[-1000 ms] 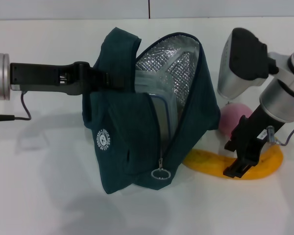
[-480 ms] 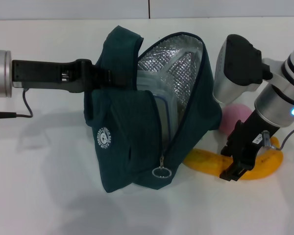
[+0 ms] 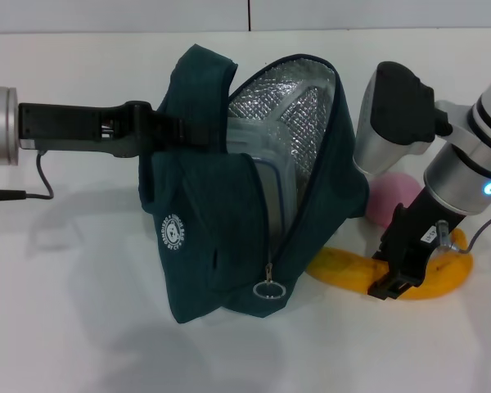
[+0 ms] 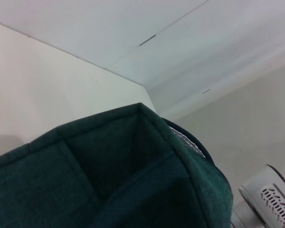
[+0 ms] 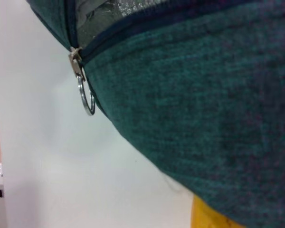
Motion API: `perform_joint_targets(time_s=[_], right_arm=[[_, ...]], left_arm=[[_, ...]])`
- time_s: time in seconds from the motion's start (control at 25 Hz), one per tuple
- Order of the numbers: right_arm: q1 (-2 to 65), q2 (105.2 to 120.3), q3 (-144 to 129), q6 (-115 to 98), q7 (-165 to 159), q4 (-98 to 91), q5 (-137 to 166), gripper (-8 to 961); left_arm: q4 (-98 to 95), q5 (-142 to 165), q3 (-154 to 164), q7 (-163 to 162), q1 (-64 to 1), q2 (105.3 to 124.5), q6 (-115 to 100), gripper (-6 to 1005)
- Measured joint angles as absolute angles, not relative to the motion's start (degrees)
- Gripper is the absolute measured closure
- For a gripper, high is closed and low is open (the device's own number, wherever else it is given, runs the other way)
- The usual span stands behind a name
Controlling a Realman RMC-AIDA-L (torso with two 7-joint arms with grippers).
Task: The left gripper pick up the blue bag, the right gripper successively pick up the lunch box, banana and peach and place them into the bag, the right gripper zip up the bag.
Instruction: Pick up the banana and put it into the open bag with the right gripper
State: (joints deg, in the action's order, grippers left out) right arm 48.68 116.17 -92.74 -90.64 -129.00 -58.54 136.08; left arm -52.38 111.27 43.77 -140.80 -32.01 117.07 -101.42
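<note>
Teal bag [image 3: 221, 237] unzipped, lunch box [image 3: 266, 176] inside, banana [image 3: 352, 274] and peach [image 3: 393, 199] beside it

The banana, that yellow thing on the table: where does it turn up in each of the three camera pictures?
Head view: the banana lies on the table by the blue bag, under the right end effector.
Left wrist view: not in it, only the bag's fabric.
Right wrist view: a yellow sliver peeks out at the picture's lower edge, under the bag.
Shared landmark: the bag's ring zipper pull, also in the right wrist view.
</note>
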Motion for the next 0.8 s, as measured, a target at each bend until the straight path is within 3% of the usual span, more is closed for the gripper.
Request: perform_joint_targets(time_s=[0.24,0.52,0.8], right_arm=[[48.7,115.71,-92.4,-94.1,-131.8,-60.5,136.9,542],[46.8,115.17,-78.6,-106.0,-132.9,-65.4,141.7,541],[43.3,111.47,-63.7,-112.6,-131.9,-68.1,141.9,542]], left_arm=[[-52.4,111.3,43.7,-140.8,-31.7,116.97,-101.4,968],[-52.4,111.3,42.4,-140.7,-31.0,116.81,-101.6,968],[-52.3,111.3,42.3,-140.6,-30.8,116.83,-101.5,968]])
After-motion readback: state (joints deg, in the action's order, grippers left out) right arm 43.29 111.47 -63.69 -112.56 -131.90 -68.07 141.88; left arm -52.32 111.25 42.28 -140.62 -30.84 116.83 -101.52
